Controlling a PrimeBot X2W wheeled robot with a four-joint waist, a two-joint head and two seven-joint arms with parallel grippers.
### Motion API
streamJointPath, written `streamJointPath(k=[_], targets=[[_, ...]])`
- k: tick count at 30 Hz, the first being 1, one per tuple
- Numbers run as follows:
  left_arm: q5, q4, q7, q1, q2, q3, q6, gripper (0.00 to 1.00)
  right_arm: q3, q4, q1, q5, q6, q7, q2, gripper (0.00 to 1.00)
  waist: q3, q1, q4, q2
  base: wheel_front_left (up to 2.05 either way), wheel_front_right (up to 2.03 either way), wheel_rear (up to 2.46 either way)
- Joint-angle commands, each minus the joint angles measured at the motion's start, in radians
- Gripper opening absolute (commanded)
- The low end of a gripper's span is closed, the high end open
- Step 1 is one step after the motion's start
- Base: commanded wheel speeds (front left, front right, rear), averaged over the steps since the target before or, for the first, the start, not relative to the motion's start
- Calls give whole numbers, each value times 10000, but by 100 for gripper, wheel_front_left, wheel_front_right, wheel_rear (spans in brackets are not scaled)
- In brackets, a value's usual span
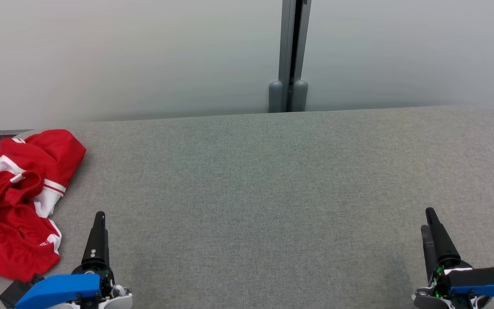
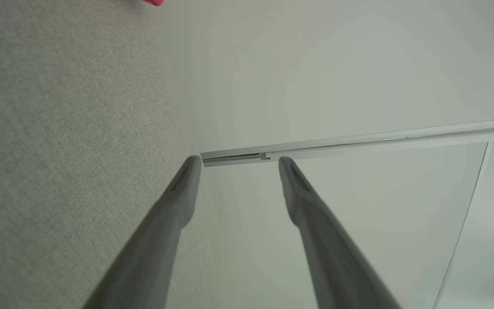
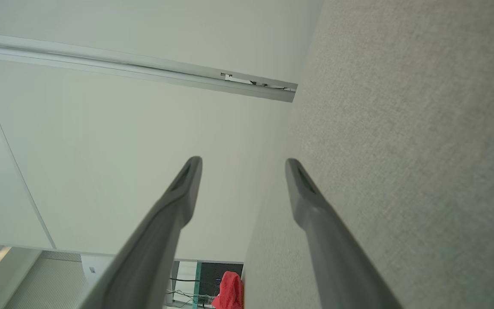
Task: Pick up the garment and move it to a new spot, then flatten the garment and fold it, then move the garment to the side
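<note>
A crumpled red garment with white stripes (image 1: 13, 201) lies at the far left edge of the grey fabric table (image 1: 272, 193). A red sliver of the garment (image 2: 152, 2) peeks in at the top of the left wrist view, and the garment (image 3: 229, 292) also shows small at the bottom of the right wrist view. My left gripper (image 1: 99, 216) hovers at the lower left, just right of the garment and apart from it, open and empty (image 2: 238, 161). At the lower right my right gripper (image 1: 428, 219) hovers over bare table, open with nothing between its fingers (image 3: 242, 163).
A pale wall stands behind the table, split by a grey vertical post (image 1: 292, 56) with two rounded feet at the table's back edge. The table's left edge runs close by the garment.
</note>
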Motion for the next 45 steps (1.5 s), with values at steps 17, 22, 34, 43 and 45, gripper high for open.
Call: streamJointPath(k=[17, 22, 34, 43, 45], targets=[[4183, -865, -737, -11, 89, -647, 283, 100, 659, -957, 158, -4662, 15, -738, -67, 100, 15, 0, -5, 0, 0, 0, 0], [5254, -899, -911, 109, 91, -897, 373, 100, 752, -944, 213, -5457, 16, -914, -72, 100, 22, 0, -4, 0, 0, 0, 0], [7281, -735, -1298, 211, 98, -1231, 588, 100, 783, -642, 310, -7265, 17, -1297, -82, 100, 36, 0, 1, 0, 0, 0, 0], [8349, -539, -1557, 271, 102, -1355, 701, 100, 906, -508, 283, -8421, 19, -1561, -89, 100, 55, 0, -4, 0, 0, 0, 0], [8548, -488, -1614, 277, 103, -1379, 730, 100, 932, -481, 287, -8655, 19, -1618, -91, 100, 58, 0, -1, 0, 0, 0, 0]])
